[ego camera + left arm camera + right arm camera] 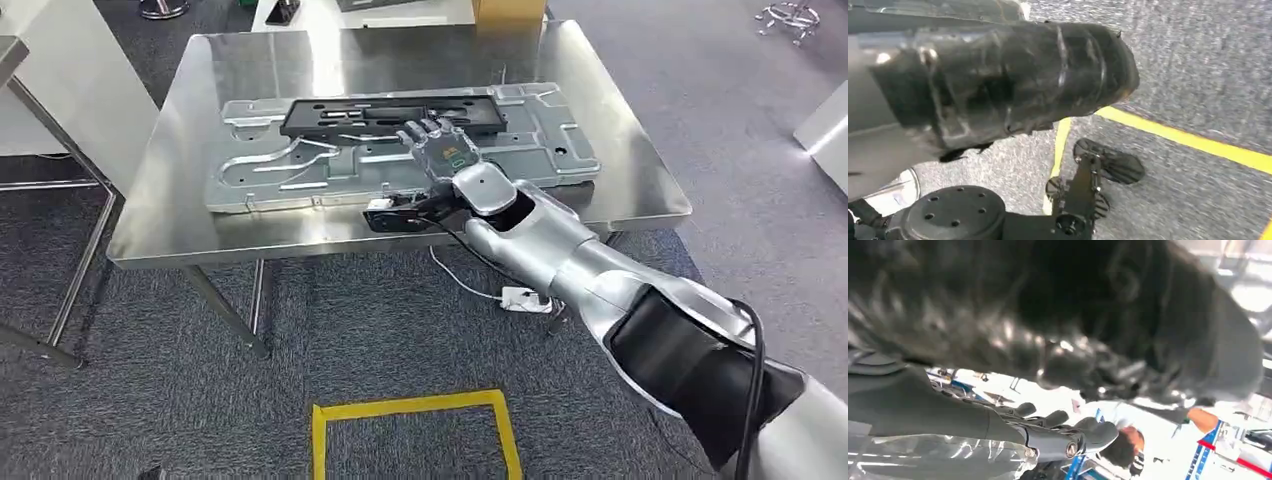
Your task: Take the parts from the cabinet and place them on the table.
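Right robot hand (pixel 440 150) hovered with fingers spread, holding nothing, over the grey panel (pixel 300 165) and black part (pixel 380 112) on the counter (pixel 180 215).

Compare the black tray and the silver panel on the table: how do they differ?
The black tray is matte and dark; the silver panel is shiny bare metal. The black tray is smaller and narrower, while the silver panel covers much of the table. The black tray lies on top of the silver panel, toward its far edge. Both lie flat and are long rectangles with moulded recesses.
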Controlling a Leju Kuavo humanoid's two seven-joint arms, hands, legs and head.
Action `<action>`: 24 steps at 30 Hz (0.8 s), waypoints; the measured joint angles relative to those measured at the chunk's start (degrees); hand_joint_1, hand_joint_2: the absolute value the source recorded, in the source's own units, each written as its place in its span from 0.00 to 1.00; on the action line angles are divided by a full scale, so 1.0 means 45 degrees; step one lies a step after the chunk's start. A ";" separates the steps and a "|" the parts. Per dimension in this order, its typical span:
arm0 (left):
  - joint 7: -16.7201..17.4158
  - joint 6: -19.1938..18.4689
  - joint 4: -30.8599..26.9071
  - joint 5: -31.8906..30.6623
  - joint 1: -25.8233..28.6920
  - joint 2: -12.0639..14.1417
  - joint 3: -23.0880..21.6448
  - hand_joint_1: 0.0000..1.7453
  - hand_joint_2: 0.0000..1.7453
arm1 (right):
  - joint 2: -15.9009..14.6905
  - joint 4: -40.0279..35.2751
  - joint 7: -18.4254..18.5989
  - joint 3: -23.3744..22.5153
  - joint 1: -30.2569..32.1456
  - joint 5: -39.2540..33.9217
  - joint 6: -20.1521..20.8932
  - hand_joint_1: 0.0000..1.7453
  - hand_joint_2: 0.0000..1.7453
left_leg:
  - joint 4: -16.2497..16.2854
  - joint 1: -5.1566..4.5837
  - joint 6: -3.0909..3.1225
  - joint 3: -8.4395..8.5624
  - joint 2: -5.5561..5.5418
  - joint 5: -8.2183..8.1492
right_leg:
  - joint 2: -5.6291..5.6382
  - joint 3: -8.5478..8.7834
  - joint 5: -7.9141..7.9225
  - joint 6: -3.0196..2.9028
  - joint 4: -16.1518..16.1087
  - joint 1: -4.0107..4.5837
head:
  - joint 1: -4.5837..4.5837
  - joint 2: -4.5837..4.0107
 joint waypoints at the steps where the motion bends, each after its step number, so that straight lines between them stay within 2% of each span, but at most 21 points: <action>1: -0.0010 -0.0005 0.0000 0.0000 -0.0005 -0.0014 0.0000 0.00 0.00 | -0.0024 -0.0068 0.0034 -0.0005 -0.0008 0.0000 0.0000 0.00 0.00 | 0.0046 -0.0057 -0.0079 -0.0109 -0.0008 0.0070 | -0.0001 0.0533 -0.0361 -0.0016 -0.0950 0.0076 | 0.0000 0.0000; 2: -0.0010 -0.0015 0.0000 0.0005 0.0014 -0.0019 0.0000 0.00 0.00 | -0.0058 -0.0121 0.0058 -0.0015 0.0016 0.0000 0.0000 0.00 0.00 | -0.0022 -0.0023 -0.0152 -0.0083 -0.0001 0.0209 | 0.0002 0.0473 -0.0303 0.0005 -0.0919 0.0075 | -0.0044 0.0000; 4: 0.0015 -0.0015 0.0000 0.0005 0.0010 -0.0039 -0.0010 0.00 0.00 | -0.0073 -0.0126 0.0068 -0.0015 0.0017 0.0000 0.0015 0.00 0.00 | -0.0092 0.0067 -0.0295 -0.0108 -0.0005 0.0459 | -0.0005 0.0374 -0.0129 -0.0082 -0.0955 0.0172 | 0.0034 0.0000; 5: 0.0024 -0.0010 0.0000 0.0010 0.0028 -0.0034 -0.0010 0.00 0.00 | -0.0073 -0.0155 0.0068 -0.0015 0.0057 0.0000 0.0034 0.00 0.00 | -0.0109 -0.0009 -0.0391 -0.0172 -0.0055 0.0521 | -0.0066 0.0199 0.0045 -0.0184 -0.1131 0.0055 | 0.0039 0.0000; 6: 0.0024 -0.0010 0.0000 0.0010 0.0054 -0.0058 -0.0015 0.00 0.00 | -0.0078 -0.0174 0.0068 -0.0015 0.0041 0.0000 0.0058 0.00 0.00 | 0.0076 0.0065 -0.0425 -0.0361 -0.0067 0.0092 | -0.0101 0.0190 0.0248 -0.0255 -0.1151 0.0034 | 0.0040 0.0000; 7: 0.0024 -0.0010 0.0000 0.0010 0.0061 -0.0082 -0.0015 0.00 0.00 | -0.0087 -0.0204 0.0068 -0.0015 0.0036 0.0000 0.0058 0.00 0.00 | 0.0632 0.0086 -0.0491 -0.0570 -0.0059 -0.0637 | -0.0072 -0.0012 0.0404 -0.0348 -0.1164 0.0005 | -0.0019 0.0000; 9: 0.0019 -0.0010 0.0000 0.0015 0.0056 -0.0092 -0.0015 0.00 0.00 | -0.0097 -0.0223 0.0073 -0.0024 0.0072 0.0000 0.0058 0.00 0.00 | 0.2535 0.0127 -0.0611 -0.1054 -0.0046 -0.2085 | -0.0068 -0.0411 0.0714 -0.0389 -0.1154 0.0015 | -0.0034 0.0000; 10: 0.0019 -0.0005 0.0000 0.0010 0.0055 -0.0102 -0.0015 0.00 0.00 | -0.0107 -0.0223 0.0073 -0.0024 0.0110 0.0000 0.0058 0.00 0.00 | 0.3414 0.0126 -0.0643 -0.1206 -0.0048 -0.2424 | -0.0055 -0.0614 0.0868 -0.0382 -0.1139 0.0020 | -0.0053 0.0000; 11: 0.0015 -0.0015 0.0000 0.0015 0.0054 -0.0117 -0.0015 0.00 0.00 | -0.0121 -0.0223 0.0073 -0.0024 0.0167 0.0000 0.0053 0.00 0.00 | 0.3899 0.0123 -0.0645 -0.1175 -0.0050 -0.2336 | -0.0053 -0.0821 0.1018 -0.0369 -0.1126 0.0027 | -0.0044 0.0000; 12: 0.0010 -0.0019 0.0000 0.0015 0.0049 -0.0131 -0.0015 0.00 0.00 | -0.0140 -0.0223 0.0073 -0.0024 0.0228 0.0000 0.0053 0.00 0.00 | 0.3876 0.0122 -0.0630 -0.0929 -0.0050 -0.1974 | -0.0054 -0.1016 0.1155 -0.0358 -0.1109 0.0037 | -0.0039 0.0000; 13: 0.0010 -0.0019 0.0000 0.0015 0.0048 -0.0136 -0.0015 0.00 0.00 | -0.0155 -0.0223 0.0073 -0.0024 0.0272 0.0000 0.0053 0.00 0.00 | 0.3432 0.0117 -0.0595 -0.0480 -0.0050 -0.1526 | -0.0055 -0.1220 0.1293 -0.0338 -0.1087 0.0044 | -0.0038 0.0000; 14: 0.0010 -0.0019 0.0000 0.0010 0.0047 -0.0136 -0.0015 0.00 0.00 | -0.0165 -0.0223 0.0073 -0.0024 0.0293 0.0000 0.0049 0.00 0.00 | 0.2559 0.0106 -0.0535 0.0227 -0.0050 -0.1175 | -0.0054 -0.1422 0.1439 -0.0310 -0.1057 0.0046 | -0.0039 0.0000; 15: 0.0005 -0.0019 0.0000 0.0010 0.0027 -0.0131 -0.0015 0.00 0.00 | -0.0175 -0.0228 0.0073 -0.0029 0.0286 0.0000 0.0049 0.00 0.00 | 0.1438 0.0082 -0.0460 0.1120 -0.0049 -0.1165 | -0.0047 -0.1558 0.1577 -0.0266 -0.1023 0.0045 | -0.0039 0.0000; 16: 0.0005 -0.0019 0.0000 0.0010 -0.0021 -0.0126 -0.0015 0.00 0.00 | -0.0180 -0.0262 0.0078 -0.0044 0.0290 0.0000 0.0039 0.00 0.00 | 0.0279 0.0007 -0.0394 0.1997 -0.0050 -0.1754 | -0.0044 -0.1680 0.1672 -0.0191 -0.1010 0.0080 | -0.0039 0.0000; 17: -0.0015 -0.0019 0.0000 0.0010 -0.0050 -0.0121 -0.0019 0.00 0.00 | -0.0257 -0.0277 0.0082 -0.0088 0.0288 0.0000 0.0034 0.00 0.00 | -0.0337 -0.0039 -0.0317 0.2237 -0.0073 -0.1923 | -0.0090 -0.1696 0.1782 -0.0133 -0.0992 0.0066 | 0.0000 0.0000; 18: -0.0010 -0.0019 0.0000 0.0014 -0.0023 -0.0126 -0.0019 0.00 0.00 | -0.0262 -0.0296 0.0078 -0.0097 0.0297 0.0000 0.0034 0.00 0.00 | -0.0166 -0.0074 -0.0248 0.2055 -0.0077 -0.1739 | -0.0095 -0.1640 0.1904 -0.0057 -0.1096 0.0044 | 0.0004 0.0000; 19: -0.0010 -0.0034 0.0000 0.0010 -0.0024 -0.0126 -0.0024 0.00 0.00 | -0.0267 -0.0296 0.0078 -0.0102 0.0293 0.0000 0.0039 0.00 0.00 | -0.0253 -0.0119 -0.0210 0.2052 -0.0084 -0.1725 | -0.0087 -0.1650 0.2017 0.0003 -0.1108 0.0017 | -0.0117 0.0000; 20: -0.0010 -0.0034 0.0000 0.0010 -0.0023 -0.0126 -0.0024 0.00 0.00 | -0.0276 -0.0296 0.0078 -0.0111 0.0313 0.0000 0.0049 0.00 0.00 | -0.0262 -0.0130 -0.0102 0.1997 -0.0077 -0.1588 | -0.0084 -0.1666 0.2163 0.0081 -0.1163 0.0014 | -0.0088 0.0000; 21: -0.0010 -0.0029 0.0000 0.0010 -0.0021 -0.0136 -0.0034 0.00 0.00 | -0.0350 -0.0296 0.0078 -0.0117 0.0328 0.0000 0.0053 0.00 0.00 | -0.0419 0.0028 0.0057 0.1961 -0.0017 -0.1352 | -0.0068 -0.1755 0.2050 0.0157 -0.1100 0.0005 | -0.0083 0.0000; 22: 0.0020 -0.0034 0.0000 0.0015 -0.0033 -0.0141 -0.0049 0.00 0.00 | -0.0384 -0.0296 0.0082 -0.0126 0.0324 0.0000 0.0049 0.00 0.00 | -0.0429 -0.0017 0.0102 0.1810 0.0029 -0.1191 | -0.0032 -0.1948 0.1443 0.0195 -0.0752 -0.0017 | -0.0092 0.0000; 24: 0.0024 -0.0034 0.0000 0.0010 -0.0038 -0.0141 -0.0073 0.00 0.00 | -0.0403 -0.0296 0.0087 -0.0160 0.0361 0.0000 0.0039 0.00 0.00 | -0.0433 -0.0038 0.0245 0.1417 0.0062 -0.0872 | -0.0040 -0.2446 -0.0236 0.0259 0.0974 -0.0035 | 0.0005 0.0000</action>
